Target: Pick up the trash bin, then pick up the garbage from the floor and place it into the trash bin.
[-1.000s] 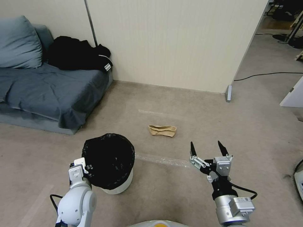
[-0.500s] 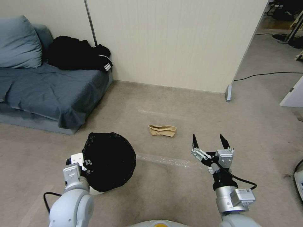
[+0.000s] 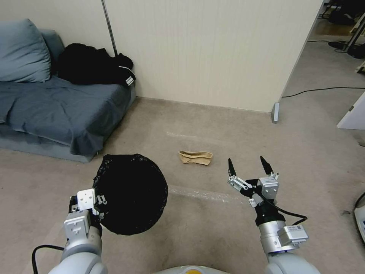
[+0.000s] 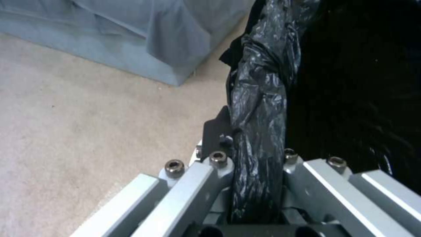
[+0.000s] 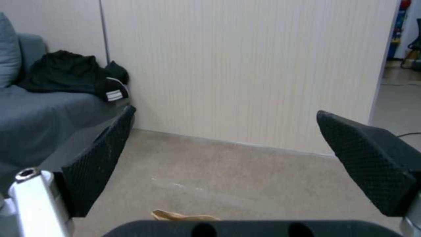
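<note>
Far left, against the wall: grey-blue sofa [image 3: 57, 106] with a cushion [image 3: 23, 51] and a heap of black clothing [image 3: 95, 68] on the seat. Left end effector [image 3: 99, 199] low in the head view, clamped on the left rim of the trash bin [image 3: 131, 192]; the left wrist view shows the black liner's rolled edge [image 4: 259, 108] pinched between the two metal fingers [image 4: 210, 171], so it is closed on the bin. The bin hangs tilted with its mouth facing the head camera, so the black bag interior covers nearly all of it and the white wall cannot be made out. Whether its base touches the carpet [image 3: 197, 236] cannot be told. Centre: brown paper bag [image 3: 195, 157], crumpled flat on the carpet, well apart from the bin and ahead of the robot, between the two arms; a corner of it also peeks in the right wrist view [image 5: 184, 216]. A strip of clear tape [image 3: 197, 193] lies on the carpet nearer the robot than the bag. Right: right end effector [image 3: 249, 167] held above the carpet just right of the bag and nearer the robot, its black textured fingers [image 5: 98, 161] spread wide, gripping nothing, pointed toward the cream partition wall [image 3: 213, 49]. Far right: a black cable [image 3: 323, 90] trails across the floor past the partition's end.
</note>
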### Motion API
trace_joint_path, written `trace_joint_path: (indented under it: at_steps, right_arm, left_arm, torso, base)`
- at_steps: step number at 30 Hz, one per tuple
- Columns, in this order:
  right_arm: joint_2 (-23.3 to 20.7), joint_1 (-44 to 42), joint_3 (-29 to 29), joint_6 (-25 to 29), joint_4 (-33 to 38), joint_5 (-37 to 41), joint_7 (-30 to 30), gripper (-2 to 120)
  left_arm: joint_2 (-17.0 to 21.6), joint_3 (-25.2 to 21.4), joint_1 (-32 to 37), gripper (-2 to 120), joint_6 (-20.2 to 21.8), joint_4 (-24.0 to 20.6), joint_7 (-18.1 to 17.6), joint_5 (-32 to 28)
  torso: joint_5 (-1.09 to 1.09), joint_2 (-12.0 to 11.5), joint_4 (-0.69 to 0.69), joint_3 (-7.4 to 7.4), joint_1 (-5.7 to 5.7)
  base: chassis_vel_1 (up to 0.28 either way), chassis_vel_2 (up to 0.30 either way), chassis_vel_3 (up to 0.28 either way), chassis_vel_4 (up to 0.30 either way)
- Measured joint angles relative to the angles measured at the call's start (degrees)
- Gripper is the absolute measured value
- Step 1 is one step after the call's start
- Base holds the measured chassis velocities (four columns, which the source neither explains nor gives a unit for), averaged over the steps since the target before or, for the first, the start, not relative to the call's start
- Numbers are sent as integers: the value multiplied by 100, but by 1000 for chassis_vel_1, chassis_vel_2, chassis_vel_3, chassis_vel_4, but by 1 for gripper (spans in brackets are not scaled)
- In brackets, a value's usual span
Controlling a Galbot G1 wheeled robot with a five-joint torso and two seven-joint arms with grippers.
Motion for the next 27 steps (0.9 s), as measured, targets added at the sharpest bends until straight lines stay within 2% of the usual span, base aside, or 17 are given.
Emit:
trace_joint_path:
  at_steps: [18,27]
  right_arm:
    - [48,-11,-29,79,-127,-43,-312,98]
    - [39,-33,-12,96,-127,-42,-375,98]
  left_arm:
    - [-2,61,23,3,-112,33,11,34]
    - [16,51,-5,3,-112,50,17,37]
  torso:
    - [0,0,0,0,0]
    - [1,0,1,0,0]
  base:
    - [0,0,0,0]
    - [-134,116,130,-121]
